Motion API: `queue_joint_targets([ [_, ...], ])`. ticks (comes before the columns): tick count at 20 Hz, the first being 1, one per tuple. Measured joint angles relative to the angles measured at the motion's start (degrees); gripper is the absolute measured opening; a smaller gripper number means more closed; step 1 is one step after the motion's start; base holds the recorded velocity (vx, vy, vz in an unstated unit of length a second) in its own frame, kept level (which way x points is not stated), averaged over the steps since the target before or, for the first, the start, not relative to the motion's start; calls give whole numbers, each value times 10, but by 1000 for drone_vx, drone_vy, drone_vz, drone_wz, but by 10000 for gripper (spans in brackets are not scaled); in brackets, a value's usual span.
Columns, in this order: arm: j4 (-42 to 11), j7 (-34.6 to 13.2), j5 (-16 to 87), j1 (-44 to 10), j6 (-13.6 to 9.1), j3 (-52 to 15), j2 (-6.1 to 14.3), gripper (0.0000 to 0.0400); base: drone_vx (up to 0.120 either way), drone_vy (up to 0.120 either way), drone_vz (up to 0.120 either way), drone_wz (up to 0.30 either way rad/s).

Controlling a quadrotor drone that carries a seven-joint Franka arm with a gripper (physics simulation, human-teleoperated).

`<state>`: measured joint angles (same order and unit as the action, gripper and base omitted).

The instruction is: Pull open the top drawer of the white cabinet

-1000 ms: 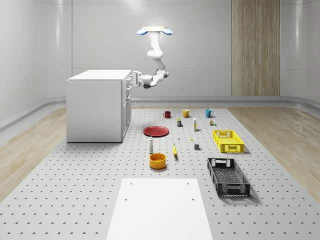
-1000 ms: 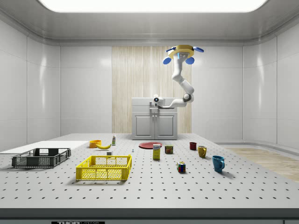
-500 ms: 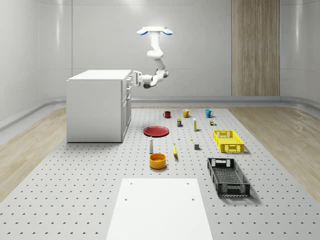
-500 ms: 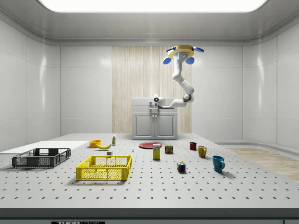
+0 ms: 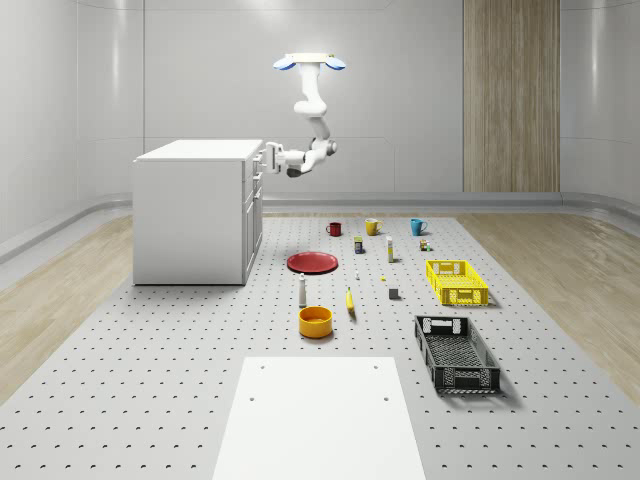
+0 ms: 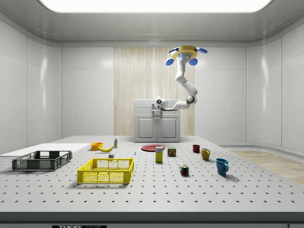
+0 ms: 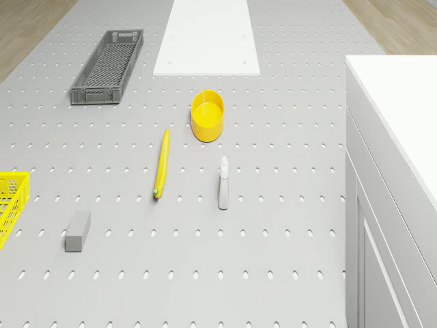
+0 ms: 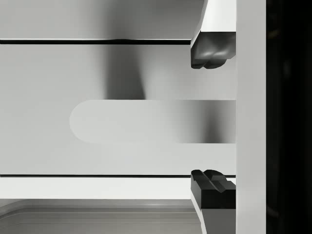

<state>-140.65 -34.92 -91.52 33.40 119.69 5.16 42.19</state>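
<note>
I've got the drone [image 5: 310,62] hovering right of the white cabinet [image 5: 195,210] at the tabletop's far left, jaws open astride the top drawer's handle [image 8: 146,121], not gripping, so I reckon next is close, then pull straight out.

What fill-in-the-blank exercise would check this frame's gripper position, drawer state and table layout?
1. In the wrist view the fingertips stand above and below the drawer's ____.
2. The gripper is at the white cabinet's ____ drawer.
3. The red plate lies on the table beside the ____.
4. The drone hovers ____ the cabinet's top, off its front side.

Missing words: handle; top; cabinet; above
</note>
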Motion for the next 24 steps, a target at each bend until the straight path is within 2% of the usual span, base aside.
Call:
queue_joint_targets([
  [14,-1,1,-5,-14,-8,-8,-1,305,0,0,0,0],
  [15,-1,1,-5,-15,-9,-9,-1,289,0,0,0,0],
  [17,-1,1,-6,-16,-10,-10,-1,217,0,0,0,0],
  [19,-1,1,-6,-18,-11,-11,-1,173,0,0,0,0],
  [24,-1,1,-8,-22,-13,-13,-1,124,0,0,0,0],
])
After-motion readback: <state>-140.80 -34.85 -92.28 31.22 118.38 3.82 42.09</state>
